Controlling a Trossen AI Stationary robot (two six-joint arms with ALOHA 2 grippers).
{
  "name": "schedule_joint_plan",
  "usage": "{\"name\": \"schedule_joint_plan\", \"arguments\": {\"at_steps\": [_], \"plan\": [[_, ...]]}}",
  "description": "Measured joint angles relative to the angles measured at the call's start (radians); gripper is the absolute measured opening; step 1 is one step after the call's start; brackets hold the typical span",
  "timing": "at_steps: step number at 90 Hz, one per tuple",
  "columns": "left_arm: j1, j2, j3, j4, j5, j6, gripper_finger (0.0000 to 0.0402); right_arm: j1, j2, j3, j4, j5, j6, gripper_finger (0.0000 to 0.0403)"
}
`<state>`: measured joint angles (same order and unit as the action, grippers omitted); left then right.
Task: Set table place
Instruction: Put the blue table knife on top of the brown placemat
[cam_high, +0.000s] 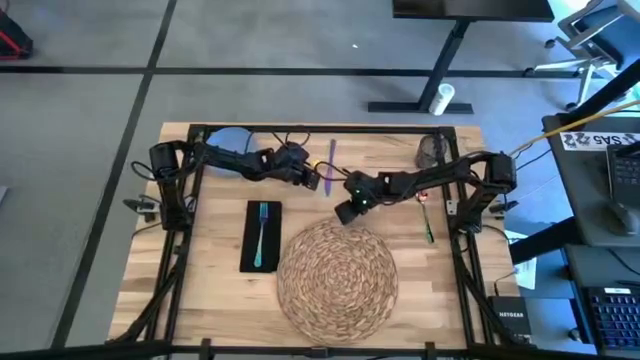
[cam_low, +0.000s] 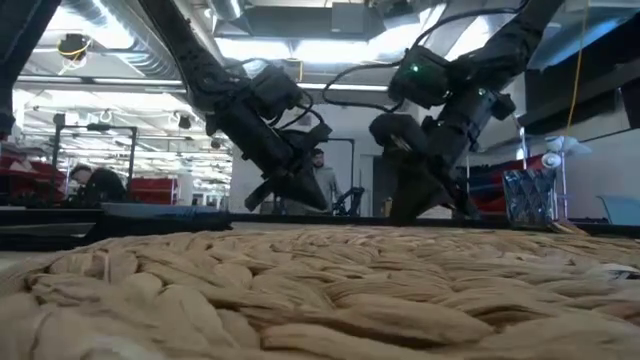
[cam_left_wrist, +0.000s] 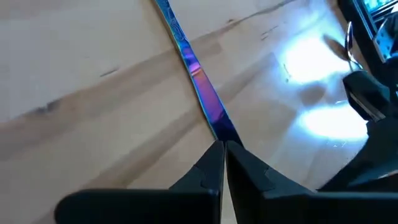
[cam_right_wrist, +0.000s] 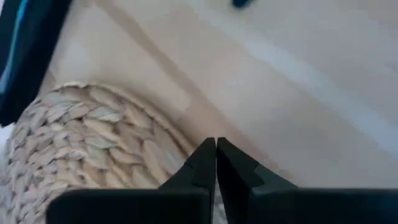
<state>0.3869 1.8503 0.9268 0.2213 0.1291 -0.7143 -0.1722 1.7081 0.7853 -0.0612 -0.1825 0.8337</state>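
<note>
Overhead, going left to right across the table (cam_high: 215, 300), my left arm reaches in from the upper left past the pale blue plate (cam_high: 228, 139). My left gripper (cam_high: 311, 178) sits just above the frame's centre; in its wrist view my left fingertips (cam_left_wrist: 211, 163) are pinched together on the end of an iridescent blue-purple utensil (cam_left_wrist: 194, 70). Whether it is lifted off the wood, I cannot tell. Below, left of centre, the teal fork (cam_high: 261, 233) lies on the black napkin (cam_high: 259, 237). Lower centre holds the woven placemat (cam_high: 337, 275). My right gripper (cam_high: 346, 211) hangs over the placemat's upper edge, fingers pressed together and holding nothing. At upper right sits the small grey cup (cam_high: 432, 150), and 1 more utensil (cam_high: 427, 215) lies right of centre.
</note>
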Motion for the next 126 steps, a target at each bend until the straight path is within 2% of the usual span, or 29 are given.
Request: {"name": "schedule_joint_plan", "arguments": {"at_steps": [48, 126], "plan": [[0.000, 0.000, 0.000, -0.001, 0.002, 0.008, 0.0000, 0.000, 0.000, 0.000, 0.003, 0.031, -0.004, 0.0000], [0.000, 0.000, 0.000, 0.004, 0.021, 0.013, 0.0000, 0.000, 0.000, 0.001, 0.008, 0.014, -0.026, 0.0000]]}}
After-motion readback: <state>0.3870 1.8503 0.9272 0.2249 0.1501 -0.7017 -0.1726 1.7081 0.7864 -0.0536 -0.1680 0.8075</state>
